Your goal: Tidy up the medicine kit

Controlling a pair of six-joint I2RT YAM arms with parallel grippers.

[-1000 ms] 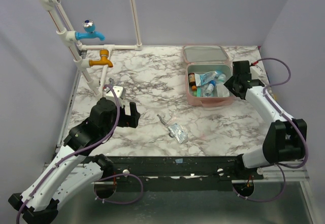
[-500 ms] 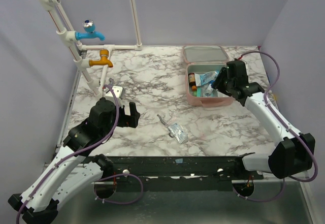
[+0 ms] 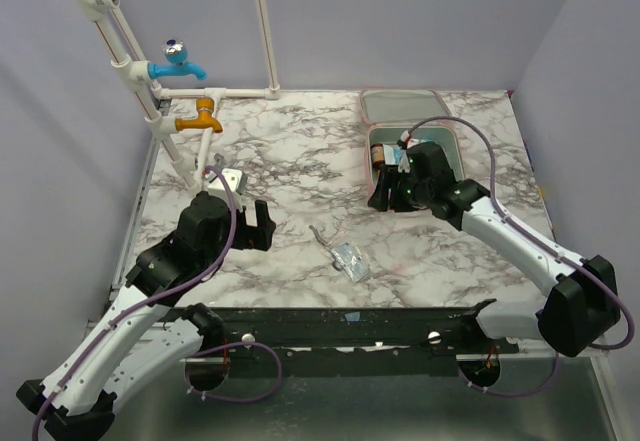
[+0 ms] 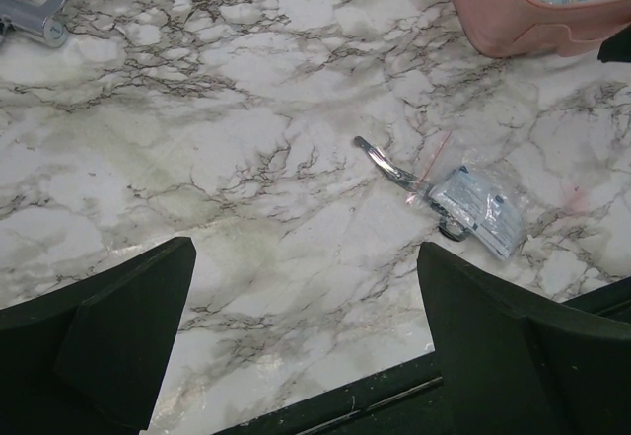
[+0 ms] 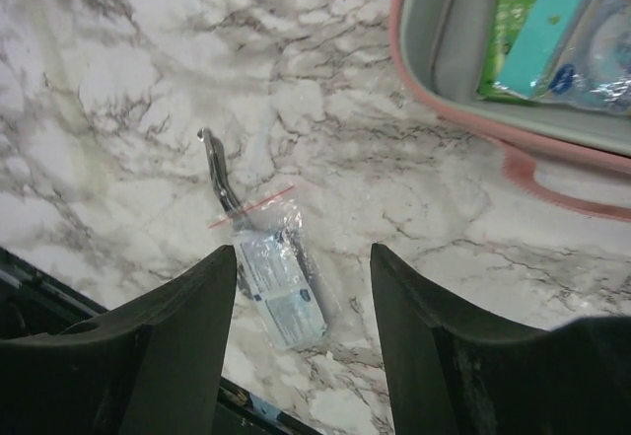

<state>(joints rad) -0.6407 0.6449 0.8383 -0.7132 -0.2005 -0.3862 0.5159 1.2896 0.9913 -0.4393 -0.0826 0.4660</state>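
Medicine kit (image 3: 403, 106) lies open, part-filled. Right gripper (image 5: 301, 257) has swung off it empty, jaws parting, towards the bagged packet (image 3: 350, 259). Left gripper (image 4: 304, 253) idles wide.

Bag (image 3: 350, 259) front-centre on table (image 3: 290, 151); medicine kit (image 3: 403, 106) behind, right.

An orange tap (image 3: 203, 117) juts from a white pipe frame (image 3: 265, 31) at the far left of the marble tabletop (image 3: 300, 151); a blue tap (image 3: 178, 61) sits on the same frame, just above and behind the orange tap; a small metal tap (image 3: 228, 176) lies just in front of the orange tap; well nearer and to its right lies a clear bag (image 3: 352, 261) holding a pale printed packet; a slim metal tool (image 3: 320, 236) crosses the bag's red strip.
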